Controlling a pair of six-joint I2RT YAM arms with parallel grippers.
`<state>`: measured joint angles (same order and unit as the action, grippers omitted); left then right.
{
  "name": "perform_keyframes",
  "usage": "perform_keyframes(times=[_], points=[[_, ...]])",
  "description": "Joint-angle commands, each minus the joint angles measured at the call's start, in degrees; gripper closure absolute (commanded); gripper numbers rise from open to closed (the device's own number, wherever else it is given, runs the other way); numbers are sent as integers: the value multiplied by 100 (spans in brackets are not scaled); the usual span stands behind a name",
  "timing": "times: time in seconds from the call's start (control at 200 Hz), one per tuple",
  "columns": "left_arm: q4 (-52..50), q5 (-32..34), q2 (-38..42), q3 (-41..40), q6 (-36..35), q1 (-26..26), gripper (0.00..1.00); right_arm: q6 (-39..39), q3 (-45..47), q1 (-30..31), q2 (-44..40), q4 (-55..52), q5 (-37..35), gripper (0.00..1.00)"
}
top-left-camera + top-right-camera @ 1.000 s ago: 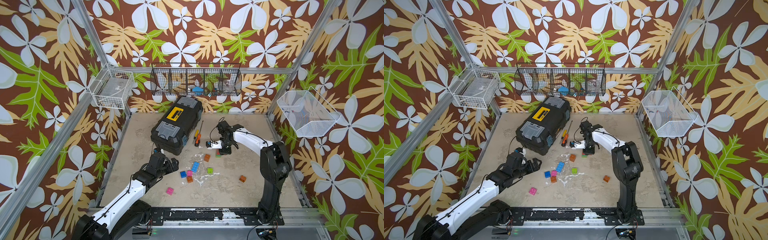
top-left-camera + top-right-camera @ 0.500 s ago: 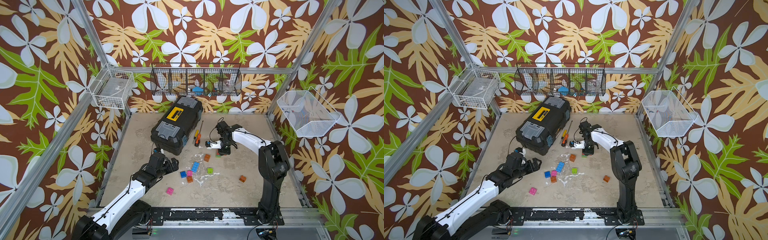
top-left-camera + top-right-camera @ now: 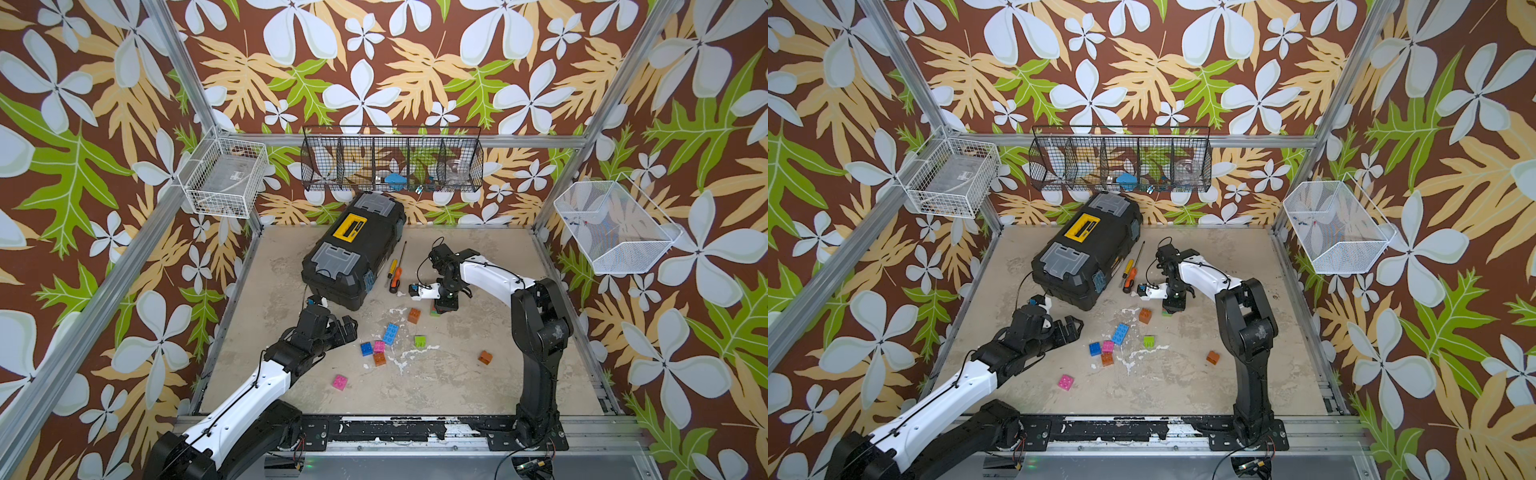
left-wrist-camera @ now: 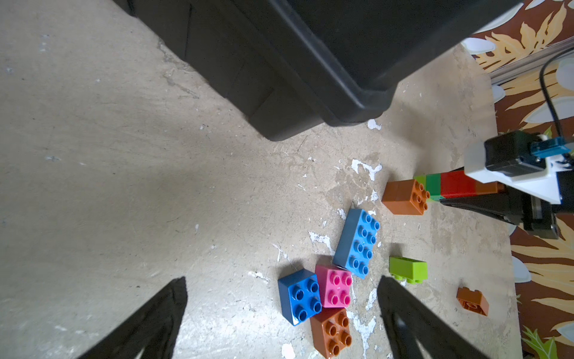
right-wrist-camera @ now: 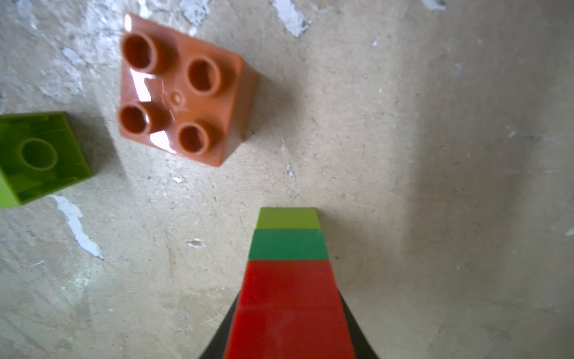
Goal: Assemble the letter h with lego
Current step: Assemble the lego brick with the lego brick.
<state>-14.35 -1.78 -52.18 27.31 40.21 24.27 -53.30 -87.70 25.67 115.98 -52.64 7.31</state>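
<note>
Lego (image 3: pixel 390 333) near toolbox (image 3: pixel 353 253), 2 screwdrivers (image 3: pixel 397 277)

Scuffed beige tabletop (image 3: pixel 457 386), loose lego (image 3: pixel 390 333), toolbox (image 3: pixel 353 249), screwdrivers (image 3: pixel 395 277)

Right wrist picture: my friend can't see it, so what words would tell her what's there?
A brick stack, lime then green then red, is held by the right gripper, with a scuffed beige table behind it. Nearby on the table sit an orange-brown brick, studs up, and a lime brick showing its hollow underside.
</note>
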Motion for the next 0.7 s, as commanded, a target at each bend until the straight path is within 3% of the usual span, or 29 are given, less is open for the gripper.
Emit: perform_keyframes(times=[0.0,0.205,0.38,0.696], points=[[73,-6,15,2,-30,7,0,145,-6,116,-67,-703,363,98],[65,19,24,11,-30,7,0,704,332,219,-402,-647,166,93],[16,55,50,29,-39,7,0,1063,401,240,-481,-547,432,85],[-13,165,114,29,-30,7,0,1476,758,333,-517,-181,-284,85]])
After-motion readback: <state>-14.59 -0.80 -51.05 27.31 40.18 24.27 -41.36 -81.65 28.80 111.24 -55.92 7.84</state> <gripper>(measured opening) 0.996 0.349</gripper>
